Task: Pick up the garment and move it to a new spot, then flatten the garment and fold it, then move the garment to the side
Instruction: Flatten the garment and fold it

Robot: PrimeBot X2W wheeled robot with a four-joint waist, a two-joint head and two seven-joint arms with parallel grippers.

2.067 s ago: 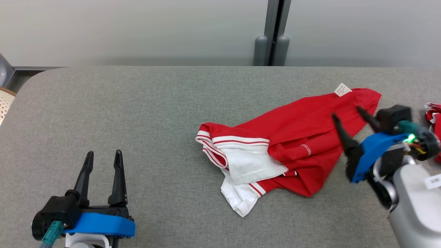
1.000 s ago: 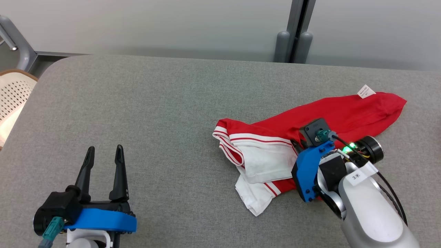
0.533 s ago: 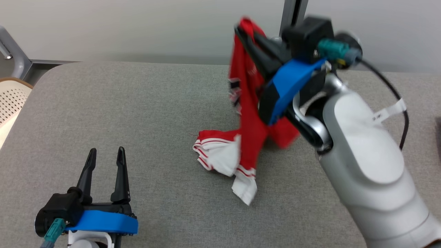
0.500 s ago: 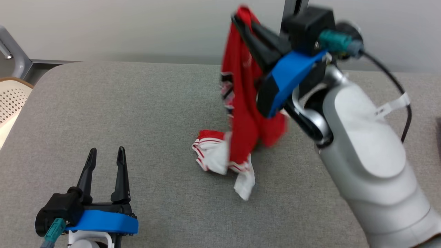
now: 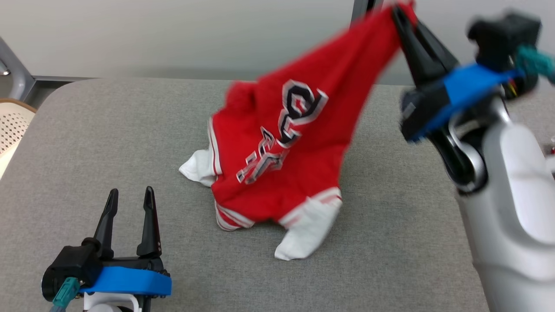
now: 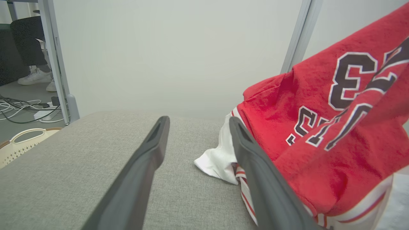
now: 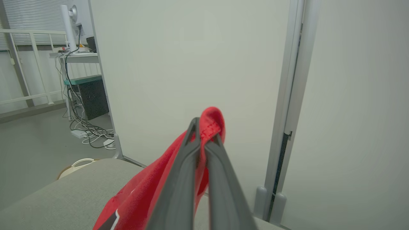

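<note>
1. Head view: the right gripper (image 5: 401, 13) is up high at the far right, with its fingers together and clamped on a red edge of the garment (image 5: 282, 164). The shirt hangs on a slant from that pinch down to the middle of the table (image 5: 108, 130). Its white parts and striped hem rest on the grey top. The left gripper (image 5: 131, 193) sits at the near left, fingers apart and holding nothing, well apart from the shirt.

2. Left wrist view: looking out between the parted fingers of the left gripper (image 6: 198, 121), the garment (image 6: 335, 134) hangs on the right with its printed front showing. A white fold touches the table (image 6: 80, 159) just beside the right-hand finger.

3. Right wrist view: the fingers of the right gripper (image 7: 204, 134) are pressed together, and a small loop of red hem pokes up at the tips. The rest of the garment (image 7: 143, 195) drops away to the lower left, toward the table (image 7: 64, 198).

4. The step in hand looks like the carry to a new spot. Only a thin hem seems caught, so the pinch should stay firm and the move smooth. Either lift the low end clear or let it trail evenly, or it may bunch. Lay it down print-up, within the left gripper's reach, ready for flattening.
</note>
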